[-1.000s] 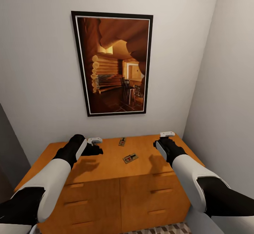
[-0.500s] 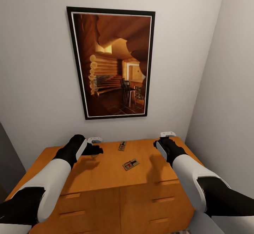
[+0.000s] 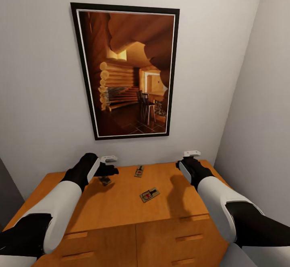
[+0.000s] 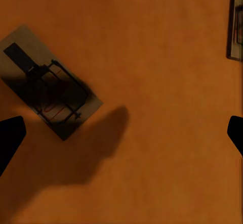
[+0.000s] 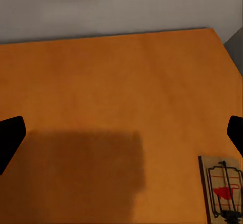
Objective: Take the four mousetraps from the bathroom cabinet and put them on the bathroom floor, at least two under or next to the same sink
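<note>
- You're facing the cabinet [image 3: 121, 202], both arms held over its flat top, w/ a framed cabin picture [image 3: 127, 72] on the wall behind it.
- Left gripper [image 3: 108, 165]: jaws spread wide, nothing between them, above the cabinet's back-left part.
- One mousetrap [image 4: 48, 93] lies flat on the cabinet top just under that gripper, not touched; in the head view it's at [image 3: 105, 180].
- 2nd mousetrap [image 3: 139, 171] near the cabinet's back edge, centre.
- 3rd mousetrap [image 3: 149, 194] mid-top, w/ a red bit; another is seen from the right wrist.
- Right gripper [image 3: 190, 159]: jaws apart, empty, over the cabinet's back-right part.
</note>
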Available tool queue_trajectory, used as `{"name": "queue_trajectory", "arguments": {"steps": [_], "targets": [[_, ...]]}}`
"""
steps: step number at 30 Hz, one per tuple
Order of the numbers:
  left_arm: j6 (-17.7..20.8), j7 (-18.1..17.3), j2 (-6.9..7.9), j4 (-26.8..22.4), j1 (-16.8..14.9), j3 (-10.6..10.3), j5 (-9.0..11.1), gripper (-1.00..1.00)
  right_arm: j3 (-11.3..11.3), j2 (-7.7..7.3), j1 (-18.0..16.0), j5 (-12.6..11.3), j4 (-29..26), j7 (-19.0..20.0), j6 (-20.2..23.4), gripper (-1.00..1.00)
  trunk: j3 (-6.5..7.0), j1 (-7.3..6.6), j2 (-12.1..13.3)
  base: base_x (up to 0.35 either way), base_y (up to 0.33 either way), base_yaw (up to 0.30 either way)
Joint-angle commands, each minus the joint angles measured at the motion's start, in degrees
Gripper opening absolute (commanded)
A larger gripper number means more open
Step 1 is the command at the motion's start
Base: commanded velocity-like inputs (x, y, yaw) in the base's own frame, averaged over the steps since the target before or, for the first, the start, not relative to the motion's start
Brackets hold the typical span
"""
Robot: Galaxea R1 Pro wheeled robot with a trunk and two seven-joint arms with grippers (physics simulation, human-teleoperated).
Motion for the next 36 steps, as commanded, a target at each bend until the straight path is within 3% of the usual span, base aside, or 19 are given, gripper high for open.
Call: {"name": "queue_trajectory", "arguments": {"steps": [1, 12, 22, 36], "targets": [[0.28, 0.0, -0.05, -0.06, -0.04, 0.04, 0.17, 1.0, -0.04, -0.15, -0.04, 0.22, 0.09, -0.06, 0.42, 1.0, -0.1, 0.02, -0.09, 0.007, 0.0, 0.0], [0.22, 0.05, -0.28, -0.06, -0.04, 0.12, 0.17, 1.0, -0.09, -4.45, -0.04, 0.03, 4.53, 0.72, -3.34, 1.0, -0.1, 0.02, -0.09, 0.002, 0.0, 0.0], [-0.41, 0.15, -0.4, 0.53, -0.03, 0.15, 0.14, 1.0, 0.01, -4.62, -0.04, 0.08, 5.03, 1.22, -4.04, 1.0, -0.1, 0.02, -0.09, 0.0, -0.01, 0.0], [-1.0, 0.16, -0.55, 0.56, 0.0, 0.26, 0.14, 1.0, 0.02, -4.14, -0.04, -0.01, 5.06, 1.26, -3.91, 1.0, -0.1, 0.02, -0.09, 0.0, -0.157, 0.0]]}}
